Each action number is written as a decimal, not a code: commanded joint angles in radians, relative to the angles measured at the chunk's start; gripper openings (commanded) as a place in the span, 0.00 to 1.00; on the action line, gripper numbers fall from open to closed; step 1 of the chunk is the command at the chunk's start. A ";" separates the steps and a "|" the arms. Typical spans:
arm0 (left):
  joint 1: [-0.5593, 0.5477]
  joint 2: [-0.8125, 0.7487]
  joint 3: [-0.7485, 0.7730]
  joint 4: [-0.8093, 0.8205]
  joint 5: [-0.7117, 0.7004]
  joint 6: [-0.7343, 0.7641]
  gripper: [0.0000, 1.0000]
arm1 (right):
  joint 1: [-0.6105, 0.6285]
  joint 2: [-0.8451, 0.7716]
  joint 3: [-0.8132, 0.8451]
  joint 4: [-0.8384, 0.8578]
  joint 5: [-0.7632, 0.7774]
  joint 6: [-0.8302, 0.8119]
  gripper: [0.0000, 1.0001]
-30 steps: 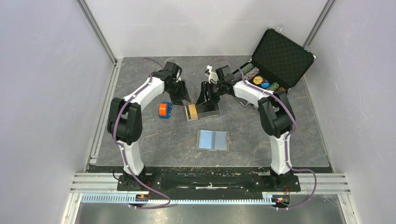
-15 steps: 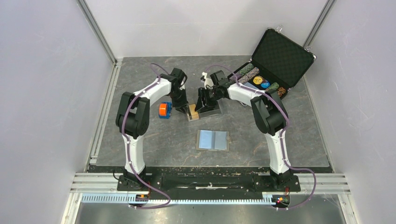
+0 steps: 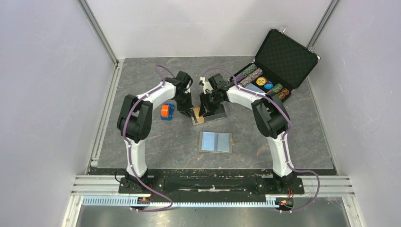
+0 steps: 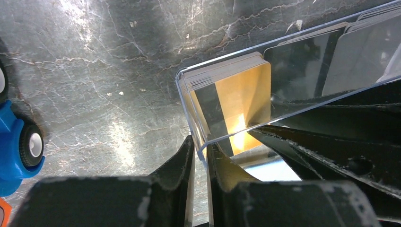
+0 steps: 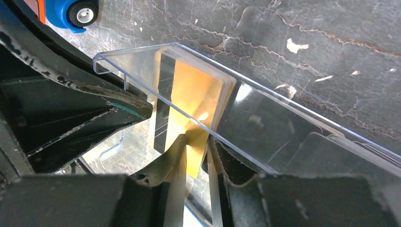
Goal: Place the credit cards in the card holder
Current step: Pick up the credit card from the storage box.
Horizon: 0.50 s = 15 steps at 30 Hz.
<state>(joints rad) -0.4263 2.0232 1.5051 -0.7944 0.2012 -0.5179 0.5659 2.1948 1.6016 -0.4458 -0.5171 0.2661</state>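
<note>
A clear plastic tray (image 3: 213,113) lies mid-table with an orange-tan credit card (image 3: 197,118) fronting a stack at its left end and black cards (image 4: 298,61) further along. My left gripper (image 3: 189,112) is shut on the tray's end wall (image 4: 201,151). My right gripper (image 3: 204,111) reaches into the tray and is shut on the lower corner of the orange-tan card (image 5: 194,94), its fingers (image 5: 176,150) on either side. The card holder (image 3: 215,141) lies open and flat, pale blue-grey side up, nearer the arm bases, apart from both grippers.
An orange and blue toy car (image 3: 166,111) sits just left of the left gripper; it also shows in the left wrist view (image 4: 19,146). An open black poker-chip briefcase (image 3: 279,61) stands at the back right. The left gripper's black fingers (image 5: 94,109) crowd the tray's end.
Both grippers have come in and down onto the tray's left end. The left has closed on the end wall, the right on the orange-tan card. The card holder has not moved.
</note>
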 commanded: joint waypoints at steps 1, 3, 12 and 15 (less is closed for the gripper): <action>-0.020 -0.058 -0.017 0.007 0.061 0.003 0.19 | 0.006 0.020 0.000 -0.027 0.028 -0.029 0.14; -0.020 -0.063 -0.017 0.007 0.063 0.001 0.20 | 0.006 0.018 0.007 -0.030 0.033 -0.031 0.04; -0.020 -0.080 -0.029 0.007 0.057 0.003 0.23 | 0.005 -0.025 0.046 -0.079 0.053 -0.053 0.00; -0.021 -0.082 -0.030 0.007 0.056 0.005 0.24 | 0.004 -0.039 0.041 -0.090 0.061 -0.066 0.07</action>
<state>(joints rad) -0.4324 1.9987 1.4811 -0.7979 0.2142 -0.5175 0.5587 2.1929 1.6264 -0.4938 -0.5186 0.2607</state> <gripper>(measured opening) 0.233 0.037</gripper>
